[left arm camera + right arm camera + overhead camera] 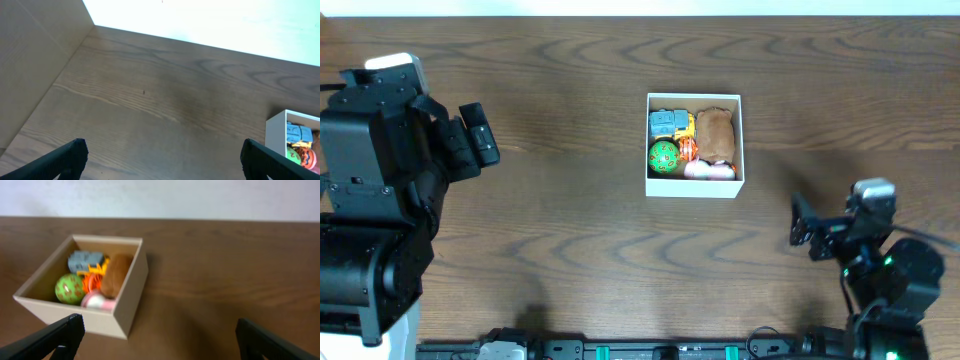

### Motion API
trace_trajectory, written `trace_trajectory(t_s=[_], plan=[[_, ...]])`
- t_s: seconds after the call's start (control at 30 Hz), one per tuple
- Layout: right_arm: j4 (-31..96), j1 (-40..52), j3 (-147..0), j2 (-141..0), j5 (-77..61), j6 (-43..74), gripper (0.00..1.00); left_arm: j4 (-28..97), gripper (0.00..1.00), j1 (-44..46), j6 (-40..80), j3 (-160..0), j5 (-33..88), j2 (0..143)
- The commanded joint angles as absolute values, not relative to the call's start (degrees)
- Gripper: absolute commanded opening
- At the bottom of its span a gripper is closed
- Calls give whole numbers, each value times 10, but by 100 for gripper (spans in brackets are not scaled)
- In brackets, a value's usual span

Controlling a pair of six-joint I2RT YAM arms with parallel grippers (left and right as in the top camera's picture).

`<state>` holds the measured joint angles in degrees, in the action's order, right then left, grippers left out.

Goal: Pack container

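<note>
The container (743,150) is a small square white-walled box with a brown inside, at the middle of the table. In it lie a blue toy (667,122), a brown toy (715,131), a green ball (664,156), an orange toy (689,150) and a pink-white toy (710,171). The box also shows in the right wrist view (131,297) and at the right edge of the left wrist view (276,134). My left gripper (480,133) is open and empty, far left of the box. My right gripper (802,222) is open and empty, right of and nearer than the box.
The dark wood table (570,240) runs to a pale far edge (200,25). The left arm's black body (370,200) fills the left side. The right arm's base (890,280) sits at the lower right.
</note>
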<state>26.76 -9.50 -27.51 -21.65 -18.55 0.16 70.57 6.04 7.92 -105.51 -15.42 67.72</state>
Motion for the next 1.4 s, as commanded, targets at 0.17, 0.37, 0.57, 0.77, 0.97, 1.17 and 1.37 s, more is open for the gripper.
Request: trace_trajectory(t_s=[0.17,0.37,0.57,0.77,0.97,1.17,1.37], plan=[[259,-89,-163,-70,-165,-1,99,707,98,57,89,-1063,-161,678],[259,-89,-115,-13,-164,-1,99,707,98,57,88,-1063,-161,678],[236,-89,-76,-3,-165,0,99,707,98,57,88,-1063,-161,678],[212,-89,-64,-3,-165,-1,99,707,98,57,88,-1063,-161,678],[210,-89,-63,-3,-165,-1,99,707,98,57,88,-1063,-161,678],[210,-89,-63,-3,-165,-1,99,707,98,57,88,-1063,-161,678],[210,-89,-63,-3,-165,-1,99,707,98,57,88,-1063,-161,678]])
